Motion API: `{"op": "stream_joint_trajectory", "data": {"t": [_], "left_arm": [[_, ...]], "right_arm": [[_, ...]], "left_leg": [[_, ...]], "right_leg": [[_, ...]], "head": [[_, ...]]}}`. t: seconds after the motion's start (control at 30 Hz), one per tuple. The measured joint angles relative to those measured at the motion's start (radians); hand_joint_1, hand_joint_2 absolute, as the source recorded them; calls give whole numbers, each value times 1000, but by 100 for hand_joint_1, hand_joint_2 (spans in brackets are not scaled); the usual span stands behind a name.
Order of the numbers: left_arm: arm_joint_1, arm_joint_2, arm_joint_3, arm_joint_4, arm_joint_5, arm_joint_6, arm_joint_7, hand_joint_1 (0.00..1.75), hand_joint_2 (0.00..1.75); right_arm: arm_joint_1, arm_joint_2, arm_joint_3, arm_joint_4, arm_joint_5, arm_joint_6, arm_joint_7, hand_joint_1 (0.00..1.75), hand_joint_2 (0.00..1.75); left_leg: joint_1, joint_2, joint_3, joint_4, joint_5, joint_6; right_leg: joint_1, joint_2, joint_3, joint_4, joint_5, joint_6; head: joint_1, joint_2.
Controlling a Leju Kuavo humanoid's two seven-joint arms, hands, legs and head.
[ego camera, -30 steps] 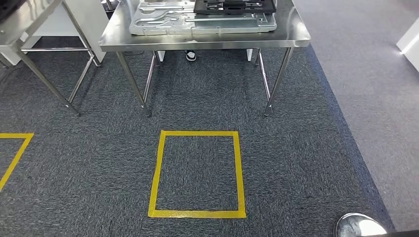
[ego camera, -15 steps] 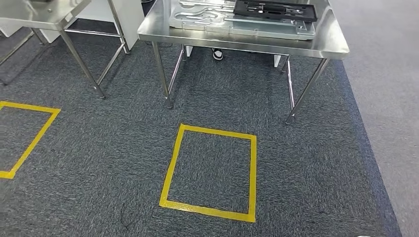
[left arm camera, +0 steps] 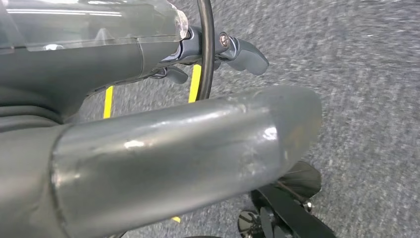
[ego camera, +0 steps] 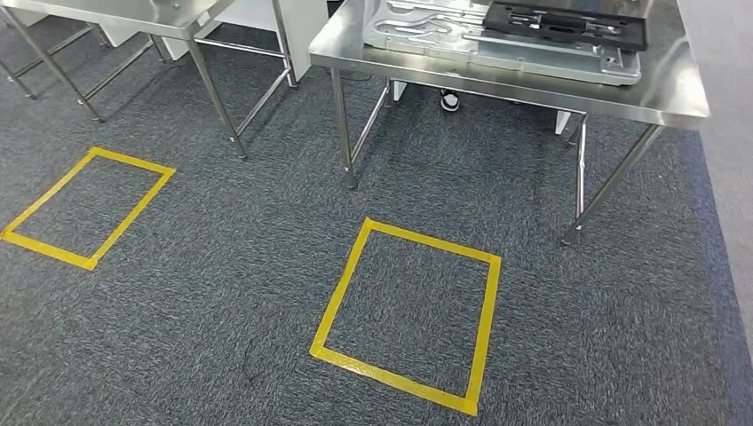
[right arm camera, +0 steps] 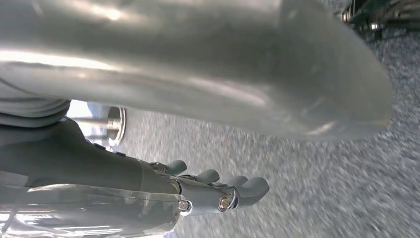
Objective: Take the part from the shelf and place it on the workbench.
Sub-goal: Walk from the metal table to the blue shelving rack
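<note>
The robot's left hand (left arm camera: pixel 198 124) hung over dark grey carpet (ego camera: pixel 222 266), its thick grey thumb (left arm camera: pixel 188 153) stretched out straight and its darker fingers (left arm camera: pixel 242 54) extended apart from it, with nothing between them. A black cable (left arm camera: pixel 207 44) ran across that hand, and strips of yellow tape (left arm camera: pixel 195 82) showed on the carpet beyond it. The right hand (right arm camera: pixel 208 124) hung likewise above the carpet, thumb (right arm camera: pixel 223 64) straight and dark fingers (right arm camera: pixel 233 191) reaching out side by side, well apart from the thumb and holding nothing.

From the head camera, a square outline of yellow tape (ego camera: pixel 408 311) lay on the carpet in front of a stainless-steel workbench (ego camera: pixel 497 75) on thin metal legs. A large silver moulded metal tray (ego camera: pixel 462 40) sat on the workbench, reaching close to its near edge, and a flat black rectangular part with cut-outs (ego camera: pixel 568 25) lay on top of the tray toward the workbench's right end. The black part was well apart from both hands, up on the workbench while the hands hung low by the floor. A second yellow tape square (ego camera: pixel 89 209) lay to the left, in front of a second steel table (ego camera: pixel 151 13) at the upper left. A shoe (ego camera: pixel 450 100) of a person showed on the carpet beneath the workbench. Paler grey flooring (ego camera: pixel 733 160) bordered the carpet along the right.
</note>
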Motion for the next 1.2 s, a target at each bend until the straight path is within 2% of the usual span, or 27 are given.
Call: {"op": "stream_joint_trajectory", "data": {"t": [0.03,0.07,0.1,0.17,0.2,0.27,0.3,0.33,0.37,0.43,0.47,0.5,0.53,0.57,0.6,0.67,0.73,0.8,0.83,0.87,0.93,0.97,1.0,1.03,1.07,1.13,1.2], "left_arm": [[1,0,0,0,0,0,0,0,0],[2,0,0,0,0,0,0,0,0],[2,0,0,0,0,1,0,0,0],[0,1,0,0,0,1,0,0,0],[-1,1,0,0,0,1,0,0,0],[0,1,0,0,1,2,0,0,0],[2,1,0,0,2,2,0,0,0],[3,1,0,0,3,2,-1,0,0],[3,0,0,0,4,4,-1,0,0],[2,-1,0,0,9,6,-3,0,0],[2,-1,0,0,12,8,-3,0,0],[2,-2,1,0,15,9,-3,0,0],[3,-2,1,0,17,10,-3,0,0],[3,-2,2,0,19,11,-4,0,0],[4,-3,2,0,20,11,-4,0,0],[3,-5,2,0,22,11,-6,0,0],[2,-7,2,0,23,13,-9,0,0],[5,-7,2,1,26,16,-10,0,0],[7,-8,2,1,28,17,-10,0,0],[7,-10,2,1,29,18,-10,0,0],[3,-11,2,1,31,21,-10,0,0],[2,-11,2,1,31,23,-10,0,0],[2,-12,2,1,32,23,-10,0,0],[3,-12,2,1,32,24,-10,0,0],[4,-12,2,1,33,24,-10,0,0],[6,-12,2,1,35,25,-10,0,0],[3,-12,2,1,40,25,-11,0,0]], "right_arm": [[-1,-5,0,1,0,0,0,0,0],[-2,-10,0,1,0,0,0,0,0],[-3,-13,0,1,0,0,0,0,0],[-5,-17,0,1,0,0,0,0,0],[-5,-17,0,1,0,0,0,0,0],[-9,-17,0,2,0,0,0,0,0],[-12,-17,0,2,1,0,-1,0,0],[-13,-17,0,2,1,1,-2,0,0],[-13,-15,0,2,1,3,-3,0,0],[-9,-8,0,2,1,6,-6,0,0],[-7,-2,-1,2,1,8,-8,0,0],[-5,3,-2,2,1,8,-9,0,0],[-4,8,-3,2,1,8,-10,0,0],[-3,11,-4,2,2,8,-10,0,0],[-2,14,-5,2,2,8,-11,0,0],[-1,15,-6,2,3,7,-11,0,0],[0,15,-8,2,5,7,-12,0,0],[-2,15,-9,2,9,7,-13,0,0],[-3,14,-9,2,11,6,-13,0,0],[-2,11,-10,2,13,5,-13,0,0],[2,3,-11,2,14,3,-13,0,0],[4,-1,-11,2,14,3,-13,0,0],[5,-4,-12,2,15,3,-13,0,0],[5,-7,-12,3,16,3,-13,0,0],[4,-9,-13,3,17,2,-13,0,0],[2,-10,-13,3,21,0,-13,0,0],[1,-11,-14,3,26,0,-14,0,0]], "left_leg": [[0,3,7,-4,11,0],[0,8,36,-50,38,2],[-2,24,78,-123,71,7],[-9,59,146,-247,111,19],[-13,69,159,-275,116,25],[-17,56,156,-285,118,36],[-13,47,157,-290,124,41],[-10,37,160,-298,130,47],[-6,30,162,-305,137,54],[-3,13,160,-310,145,62],[-4,2,157,-309,146,63],[-4,-10,155,-307,146,64],[-4,-23,153,-305,146,63],[-4,-37,153,-302,146,62],[-4,-51,152,-297,144,60],[-5,-75,145,-283,139,50],[-5,-95,132,-273,139,36],[-1,-110,124,-273,141,23],[-1,-98,120,-266,137,17],[-1,-76,110,-244,123,13],[-1,-22,64,-144,67,4],[0,-10,33,-80,38,1],[0,-4,9,-29,21,-1],[1,0,0,-7,21,-2],[1,3,11,-25,39,-1],[-2,26,77,-146,101,6],[-11,56,129,-250,132,19]], "right_leg": [[1,-13,0,0,0,0],[1,-26,1,0,-1,1],[2,-37,3,0,-2,2],[5,-58,8,0,-4,8],[7,-67,10,0,-5,12],[8,-84,15,-4,-4,23],[7,-86,18,-5,-5,28],[7,-73,17,2,-13,33],[6,-50,7,26,-33,37],[4,5,-40,131,-98,40],[4,19,-70,195,-126,40],[3,25,-92,240,-139,40],[3,28,-100,256,-133,41],[1,30,-88,230,-106,41],[-2,39,-63,174,-68,41],[-8,84,-13,58,-17,39],[-7,112,1,16,-12,36],[-6,92,2,11,-9,26],[-7,81,4,8,-7,20],[-8,68,6,4,-5,13],[-6,41,8,0,-4,4],[-4,27,8,0,-5,1],[-2,14,8,1,-6,0],[-1,1,9,1,-7,0],[-1,-10,10,1,-9,0],[0,-30,16,1,-12,3],[4,-47,20,1,-16,10]], "head": [[0,0],[0,0],[0,0],[0,0],[0,0],[0,0],[0,0],[0,0],[0,0],[0,0],[0,0],[0,0],[0,0],[0,0],[0,0],[0,0],[0,0],[0,0],[0,0],[0,0],[0,0],[0,0],[0,0],[0,0],[0,0],[0,0],[0,0]]}}
